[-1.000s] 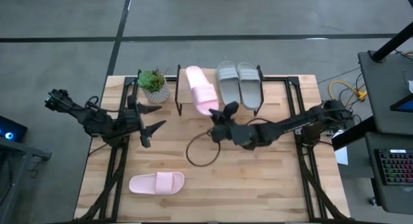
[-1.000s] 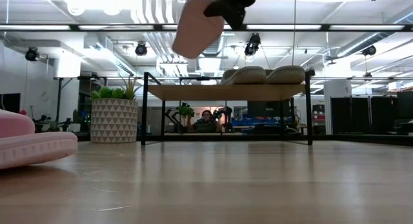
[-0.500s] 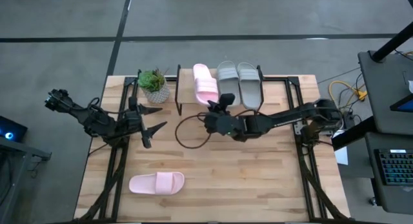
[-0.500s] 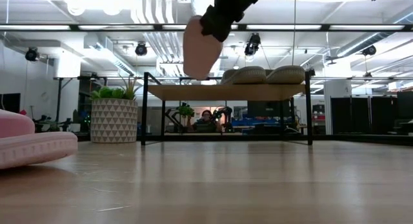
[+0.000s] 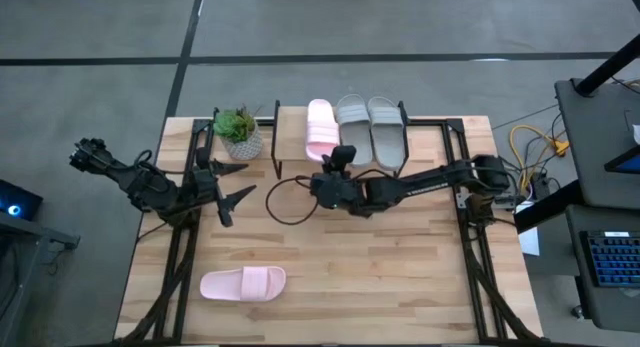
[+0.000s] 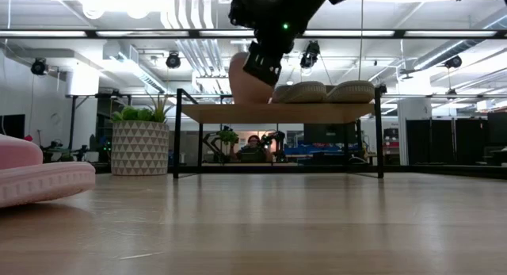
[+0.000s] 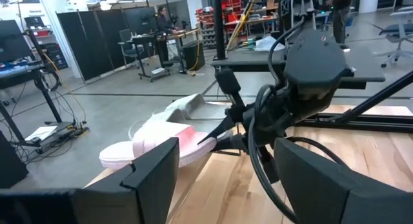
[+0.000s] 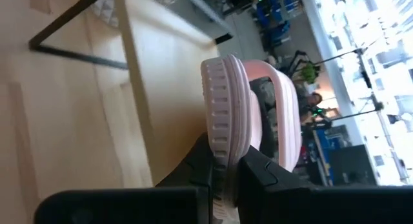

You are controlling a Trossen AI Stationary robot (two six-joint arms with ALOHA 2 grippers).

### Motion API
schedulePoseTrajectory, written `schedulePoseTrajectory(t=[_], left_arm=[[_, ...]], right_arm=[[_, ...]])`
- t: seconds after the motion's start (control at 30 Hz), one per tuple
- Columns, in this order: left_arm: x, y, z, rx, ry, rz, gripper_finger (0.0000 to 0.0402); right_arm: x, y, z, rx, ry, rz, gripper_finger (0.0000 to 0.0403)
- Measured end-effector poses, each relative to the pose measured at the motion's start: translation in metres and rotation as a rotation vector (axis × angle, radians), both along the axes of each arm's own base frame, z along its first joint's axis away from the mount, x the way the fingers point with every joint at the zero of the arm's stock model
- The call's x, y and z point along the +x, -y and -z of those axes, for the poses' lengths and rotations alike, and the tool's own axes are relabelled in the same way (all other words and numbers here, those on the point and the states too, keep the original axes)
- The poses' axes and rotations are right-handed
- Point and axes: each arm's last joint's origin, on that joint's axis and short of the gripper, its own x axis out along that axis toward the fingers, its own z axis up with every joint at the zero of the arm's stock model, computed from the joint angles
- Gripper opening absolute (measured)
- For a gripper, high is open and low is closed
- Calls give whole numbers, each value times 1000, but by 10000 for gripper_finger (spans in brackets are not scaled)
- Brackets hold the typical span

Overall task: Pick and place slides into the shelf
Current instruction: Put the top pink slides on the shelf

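My right gripper (image 5: 336,167) is shut on a pale pink slide (image 5: 320,130) above the left part of the shelf (image 6: 277,112). In the low view this slide (image 6: 247,81) hangs just over the plank top, beside the grey-beige pair (image 5: 368,130), which lies flat on the shelf. The second pink slide (image 5: 243,283) rests sole down on the table near its front left, and shows in the low view (image 6: 40,180). My left gripper (image 5: 228,183) waits open at the table's left. My right gripper pinches the pink slide by its near end (image 8: 226,169), one finger (image 8: 190,166) on the ribbed sole and the other on the footbed side. The fingers reach it from the table's near side, along its length. It is tilted, far end lower; whether it touches the shelf I cannot tell.
A potted plant (image 5: 238,133) stands left of the shelf at the far edge. A dark cable loop (image 5: 290,199) hangs from the right arm. Bare wood spans the table's middle and near right. A person sits in the room beyond the shelf (image 6: 253,147).
My right gripper has moved toward the table's left and far edge and down, carrying the pink slide. The slide has turned from slanting to lying in line with the grey pair and has dropped from high above the shelf to just over its top.
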Motion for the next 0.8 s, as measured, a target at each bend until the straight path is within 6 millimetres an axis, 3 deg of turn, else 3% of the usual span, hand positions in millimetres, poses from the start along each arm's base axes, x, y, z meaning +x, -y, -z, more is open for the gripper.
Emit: schedulePoseTrajectory(t=[0.6,0.8], left_arm=[[0,0,4,-2,-31,-1,238],[0,0,5,-1,-36,-1,238]], right_arm=[[-4,4,7,45,-79,-26,23],[-5,4,8,52,-92,-27,54]])
